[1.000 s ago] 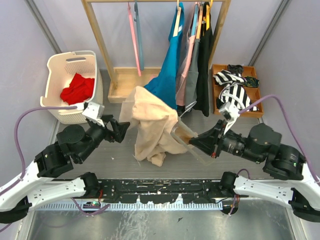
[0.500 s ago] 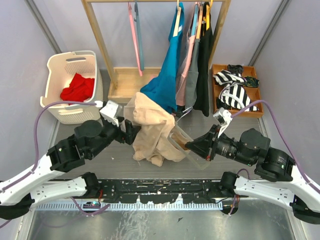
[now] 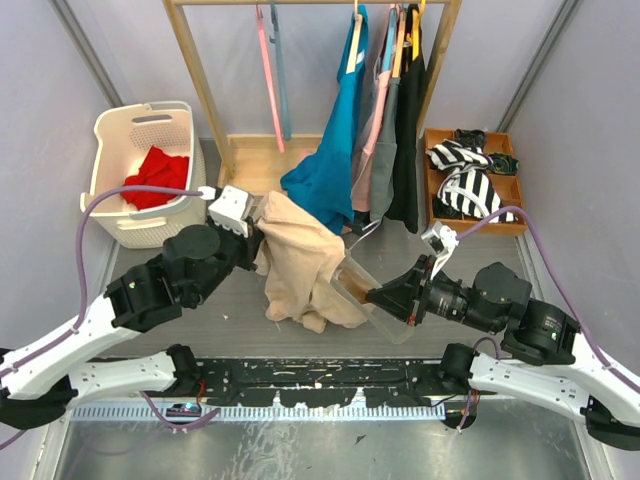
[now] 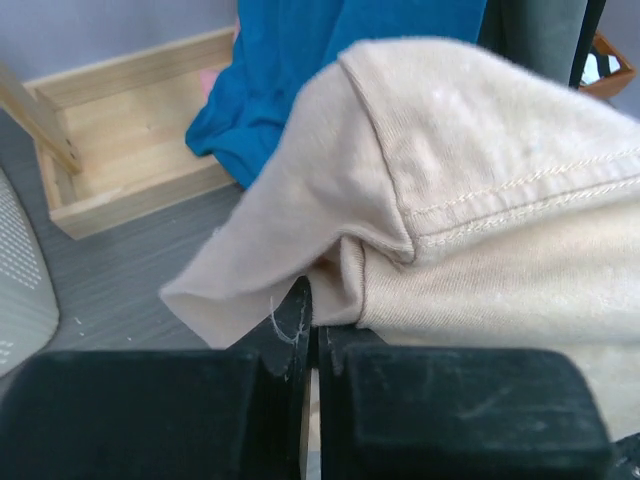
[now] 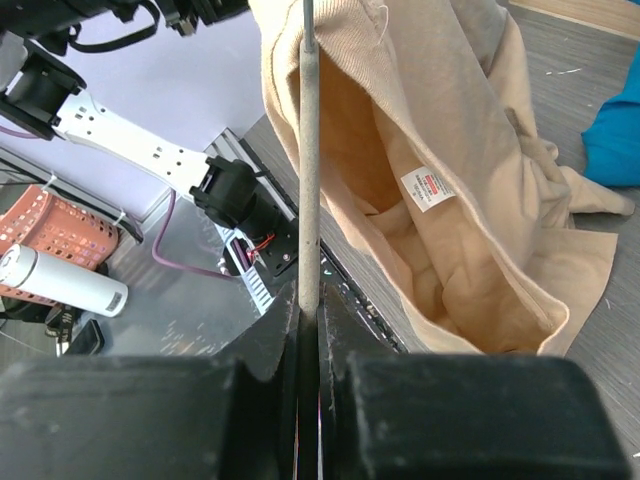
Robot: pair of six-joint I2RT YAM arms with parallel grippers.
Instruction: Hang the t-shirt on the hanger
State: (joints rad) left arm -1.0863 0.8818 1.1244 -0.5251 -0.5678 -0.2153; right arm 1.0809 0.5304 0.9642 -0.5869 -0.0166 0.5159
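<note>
The beige t-shirt hangs crumpled in the middle, draped over the pale see-through hanger, whose hook pokes out at the right. My left gripper is at the shirt's upper left. In the left wrist view it is shut on a fold of the t-shirt by the sleeve seam. My right gripper holds the hanger from the right. The right wrist view shows it shut on the hanger's grey bar, which runs up inside the t-shirt.
A white basket with a red cloth stands at the left. Behind is a wooden rack with a pink hanger, a teal garment and dark clothes. An orange crate of striped cloth sits at the right.
My left gripper has moved right to the t-shirt and shut on its sleeve edge. The right arm has shifted a little left with the hanger, and the shirt has bunched narrower.
</note>
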